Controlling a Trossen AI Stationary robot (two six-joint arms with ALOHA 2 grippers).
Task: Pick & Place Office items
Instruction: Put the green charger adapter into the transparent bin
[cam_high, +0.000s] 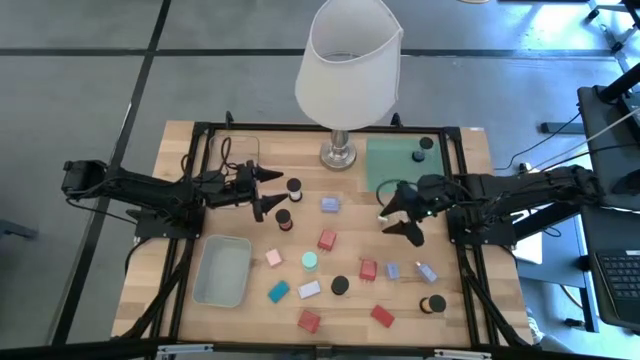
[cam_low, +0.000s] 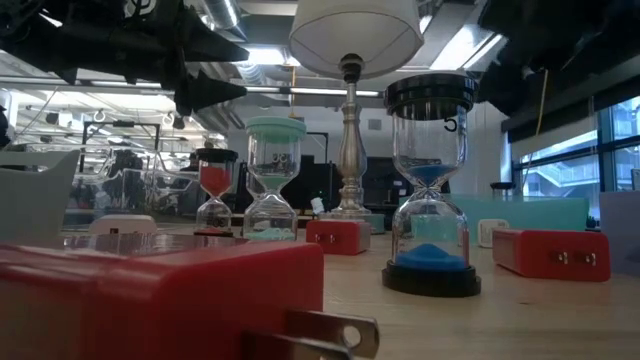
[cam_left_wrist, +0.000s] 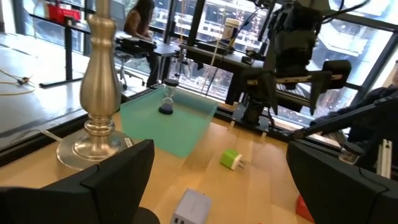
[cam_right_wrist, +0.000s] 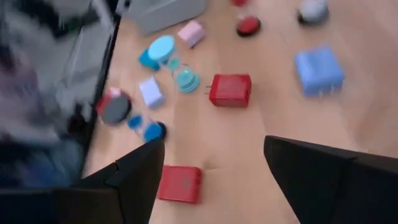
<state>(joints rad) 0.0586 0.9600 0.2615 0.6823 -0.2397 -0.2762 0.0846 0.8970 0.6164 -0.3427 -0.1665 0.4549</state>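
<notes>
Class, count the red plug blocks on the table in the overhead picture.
4 red plug blocks: one mid-table, one just right of it, two along the edge opposite the white-shaded lamp. None looks hidden.

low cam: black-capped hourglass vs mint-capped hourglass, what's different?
Caps: the black-capped hourglass has black end caps; the mint-capped hourglass has mint ones.
Sand: blue in the black-capped one, teal in the mint-capped one.
Position: the black-capped one stands nearer the low camera, right of the lamp stem; the mint-capped one stands farther back, left of it.
Shared: both stand upright with their sand settled in the lower bulb.
</notes>
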